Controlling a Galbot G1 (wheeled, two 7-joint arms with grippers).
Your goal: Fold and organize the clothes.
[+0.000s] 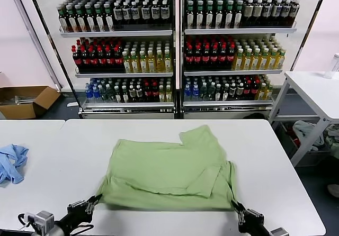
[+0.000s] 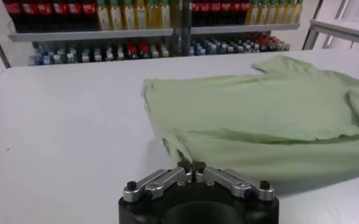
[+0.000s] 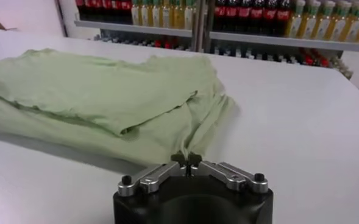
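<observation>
The green shirt (image 1: pixel 169 170) lies partly folded in the middle of the white surface (image 1: pixel 275 162), one sleeve and a side panel turned in over the body, its near hem facing the robot. The left hand (image 1: pixel 91 203) sits at the shirt's near left corner and the right hand (image 1: pixel 237 208) at the near right corner, each low by the surface edge. In both wrist views the fingers are closed with cloth pinched between the tips, so each hand holds a near corner of the shirt. The step in hand looks like laying both near corners down and letting go of them. To do it well, each hand should lower its corner evenly, then open to let go, so the fold stays straight.
</observation>
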